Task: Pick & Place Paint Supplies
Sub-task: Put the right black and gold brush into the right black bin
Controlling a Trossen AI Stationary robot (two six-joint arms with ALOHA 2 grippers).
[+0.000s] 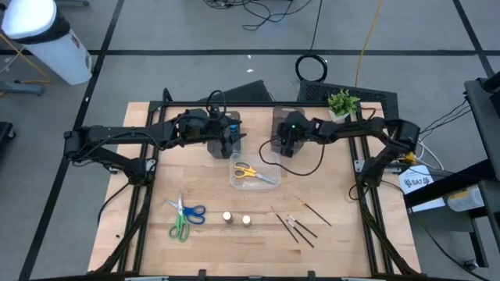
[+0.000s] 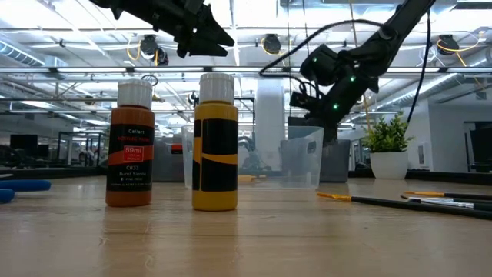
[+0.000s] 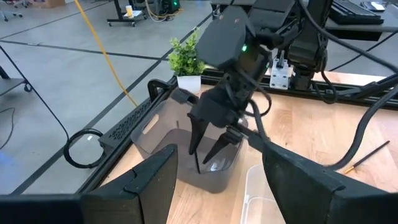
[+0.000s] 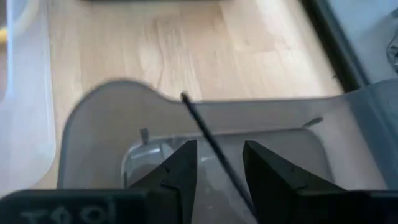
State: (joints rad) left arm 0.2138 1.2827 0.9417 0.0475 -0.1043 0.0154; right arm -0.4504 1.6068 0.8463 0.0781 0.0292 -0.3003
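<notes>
Brush [image 4: 208, 146], thin and dark, stands slantwise between the 2 parted fingers of the right claw [image 4: 219, 163], its tip reaching up past the rim of the dark grey tray [image 4: 99, 106] below; whether the fingers press it or have just let go cannot be told, though a gap shows on each side of the shaft, so the claw reads as apart. From across the bench, the left wrist view shows the same right claw [image 3: 208, 144] poised over that grey tray [image 3: 163, 138] with its fingers spread and pointing down into it. My judgement is that the step in hand is the dropping of 1 brush into the tray, at or just after release. The next move calls for the right arm to lift straight clear without dragging the brush back out, then go for the remaining brushes [image 1: 298, 222] lying near the front right of the bench [image 1: 258, 242]. Left claw [image 3: 214, 180] hangs with its fingers wide apart and holding nothing, beside the other grey tray [image 1: 220, 140] at the back. Yellow-handled scissors [image 1: 251, 172] lie in the clear plastic box [image 1: 237, 181] between the trays; blue and green scissors [image 1: 184, 217] and 2 paint bottles [image 1: 236, 219] wait on the front of the bench. A potted plant [image 1: 342, 102] stands at the back right.
</notes>
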